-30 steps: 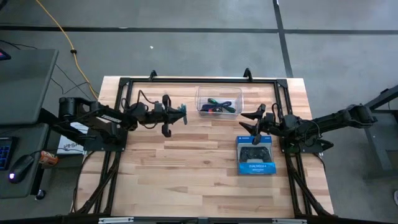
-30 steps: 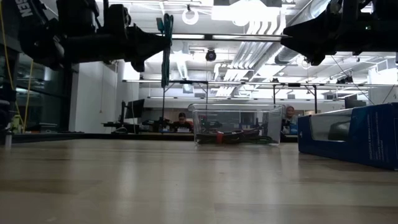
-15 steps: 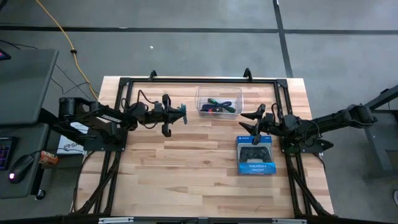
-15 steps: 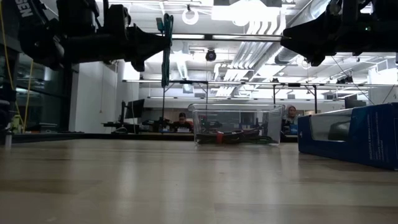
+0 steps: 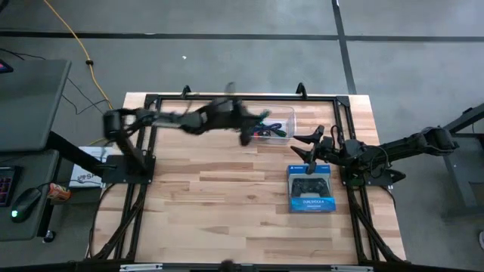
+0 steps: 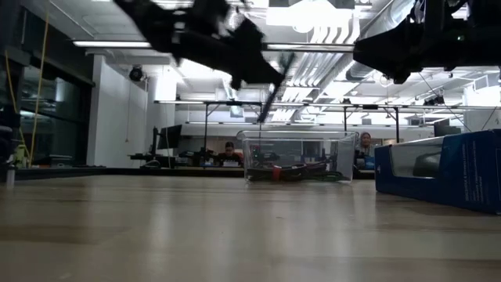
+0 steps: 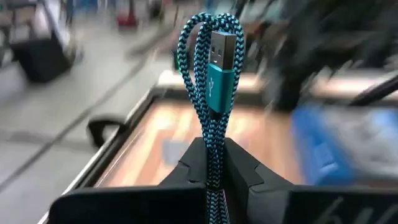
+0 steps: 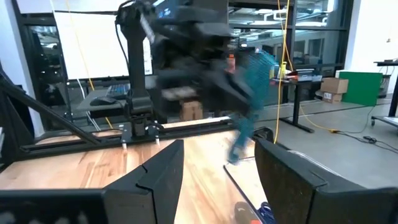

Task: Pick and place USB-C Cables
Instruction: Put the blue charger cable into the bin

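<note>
My left gripper [image 5: 252, 128] is up in the air at the near left rim of the clear tub [image 5: 291, 125], shut on a cyan braided cable bundle [image 7: 211, 93]. In the low view the bundle [image 6: 274, 90] slants down from the fingers above the tub [image 6: 297, 157]. Dark, red and green cables [image 6: 293, 171] lie on the tub's floor. My right gripper [image 5: 301, 148] waits open at the table's right, above the far end of the blue controller box [image 5: 311, 191]. My left gripper pinches the folded cyan strands [image 7: 212, 163] between its two fingers, about midway along the bundle. The fingers come nearly level from the table's left and lie across the bundle. The looped end with the silver plug [image 7: 222, 45] sticks out past the fingertips. The bundle is lifted clear of the table.
The blue box [image 6: 446, 168] lies on the wood near the table's right edge. A black frame rail [image 5: 242, 97] runs along the far edge behind the tub. Bare wood [image 5: 219, 204] fills the middle and near part of the table.
My left gripper has swung fast toward the table's right, from left of centre to the tub, staying at about the same height and tipping more level. The cyan bundle went with it and has turned from hanging upright to slanting.
</note>
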